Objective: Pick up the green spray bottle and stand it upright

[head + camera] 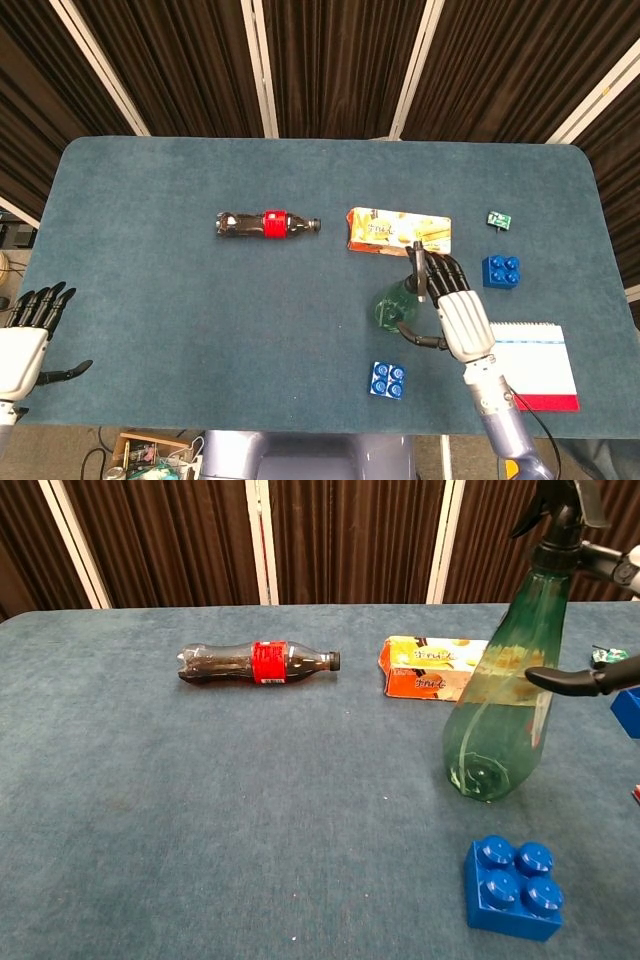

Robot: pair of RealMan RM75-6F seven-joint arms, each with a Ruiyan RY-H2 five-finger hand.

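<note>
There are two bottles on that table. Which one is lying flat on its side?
The cola bottle with the red label lies flat, left of the snack box. The green spray bottle stands nearly upright in the right hand.

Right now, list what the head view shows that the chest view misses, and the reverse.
Head view only: the left hand idle at the table's near edge, the spiral notepad, and the whole right hand around the green spray bottle.
Chest view only: the bottle's slight tilt.
Both: cola bottle, snack packet, blue brick.
</note>
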